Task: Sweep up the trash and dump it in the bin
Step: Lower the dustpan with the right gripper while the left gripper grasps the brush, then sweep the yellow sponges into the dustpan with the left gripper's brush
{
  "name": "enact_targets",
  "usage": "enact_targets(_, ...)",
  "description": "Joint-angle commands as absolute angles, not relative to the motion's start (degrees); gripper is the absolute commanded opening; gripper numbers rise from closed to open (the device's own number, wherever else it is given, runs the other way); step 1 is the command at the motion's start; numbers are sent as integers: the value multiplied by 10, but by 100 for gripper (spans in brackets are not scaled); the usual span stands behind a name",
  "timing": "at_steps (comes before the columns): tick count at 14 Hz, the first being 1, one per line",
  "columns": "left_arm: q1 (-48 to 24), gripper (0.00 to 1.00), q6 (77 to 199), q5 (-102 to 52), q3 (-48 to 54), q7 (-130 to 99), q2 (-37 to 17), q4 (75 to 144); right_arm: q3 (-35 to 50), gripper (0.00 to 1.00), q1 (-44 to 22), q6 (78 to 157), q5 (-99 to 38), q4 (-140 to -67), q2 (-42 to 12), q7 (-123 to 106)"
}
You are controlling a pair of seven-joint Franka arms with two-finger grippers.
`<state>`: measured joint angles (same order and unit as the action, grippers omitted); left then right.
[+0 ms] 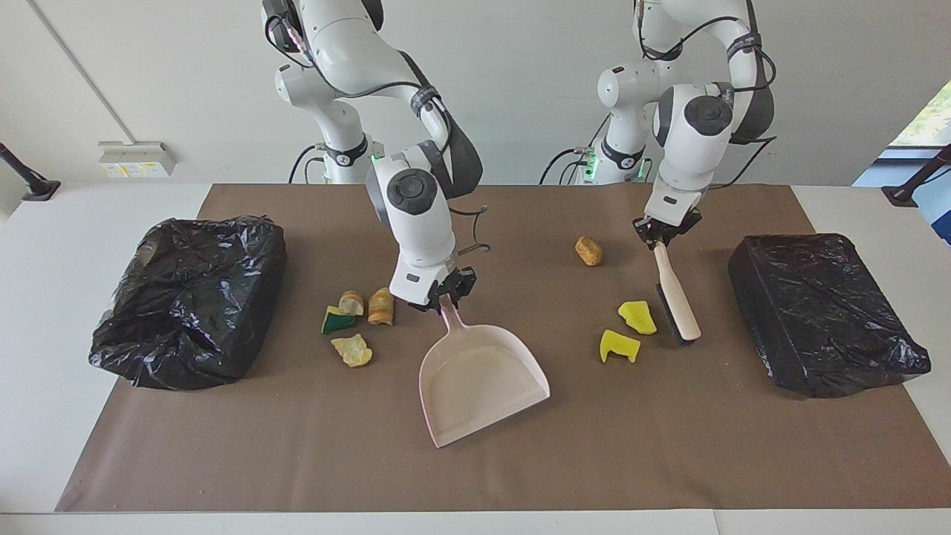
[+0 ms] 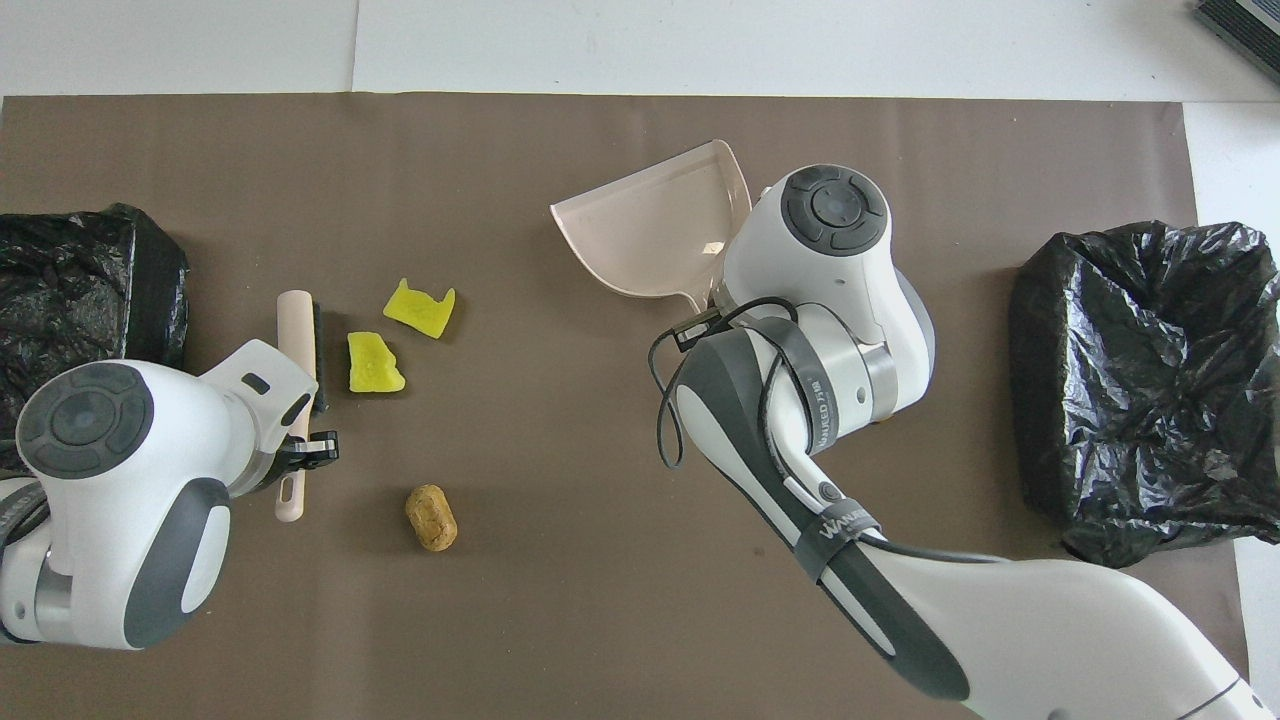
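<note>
dustpan [image 1: 483,379] between scrap clusters [image 1: 355,316]; brush [image 1: 674,293] beside foam chunks [image 1: 628,331]

A white desk [image 1: 44,312] carried a brown paper sheet [image 1: 297,461]. On the sheet lay two crinkled black plastic-lined bins [image 1: 189,312] [image 1: 825,312], yellow foam chunks [image 1: 637,316] beside the left gripper's [image 1: 660,236] beige-handled brush [image 1: 674,293], one tan lump [image 1: 588,250], and four scraps [image 1: 355,349] beside the right gripper [image 1: 444,292].
</note>
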<state>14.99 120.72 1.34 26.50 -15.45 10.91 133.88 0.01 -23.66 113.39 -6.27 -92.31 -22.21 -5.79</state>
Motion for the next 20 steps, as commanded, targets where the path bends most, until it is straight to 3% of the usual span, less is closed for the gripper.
enact_targets(1, 162, 0, 1273, 20, 273, -120, 80, 1352, 8, 0, -218, 1131, -61, -1017, -135, -202)
enact_targets(3, 157, 0, 1298, 20, 273, -102, 70, 1355, 7, 0, -220, 1122, -59, -1066, -85, -297)
enact_targets(7, 147, 0, 1299, 20, 276, -11, 58, 1355, 10, 0, -238, 1132, -22, -1127, -48, -454)
enact_targets(10, 121, 0, 1293, 19, 276, 27, 58, 1358, 10, 0, -275, 1149, -9, -1168, -54, -491)
enact_targets(15, 71, 0, 1277, 13, 276, 60, 55, 1367, 9, 0, -317, 1189, 0, -1172, -86, -424)
enact_targets(20, 26, 0, 1258, -25, 277, 55, 60, 1367, 8, 0, -312, 1190, 42, -1216, -80, -442)
